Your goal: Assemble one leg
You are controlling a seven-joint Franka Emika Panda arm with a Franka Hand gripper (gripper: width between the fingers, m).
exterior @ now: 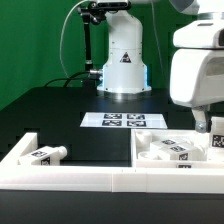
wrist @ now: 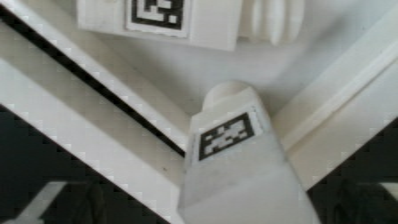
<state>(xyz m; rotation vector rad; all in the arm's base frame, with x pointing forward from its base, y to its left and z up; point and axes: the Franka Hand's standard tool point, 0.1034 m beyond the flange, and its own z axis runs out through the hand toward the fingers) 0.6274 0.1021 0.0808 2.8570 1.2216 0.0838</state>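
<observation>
A leg (wrist: pixel 228 140), a stubby white post with a square tag on its side, stands upright in the white tray (wrist: pixel 71 110). It runs from its rounded end toward the camera, between my two dark fingers, which show only at the picture's lower corners. My gripper (wrist: pixel 231 215) straddles it with space on both sides and looks open. A second tagged leg (wrist: pixel 169 18) lies beyond it. In the exterior view my gripper (exterior: pixel 208 126) hangs just over the tray, where several legs (exterior: pixel 172 150) are.
A white rail spans the front, with the tray behind it at the right. One more leg (exterior: pixel 46 154) lies behind the rail's left end. The marker board (exterior: pixel 122 121) lies flat behind the tray. The arm's white base (exterior: pixel 123 60) stands at the back.
</observation>
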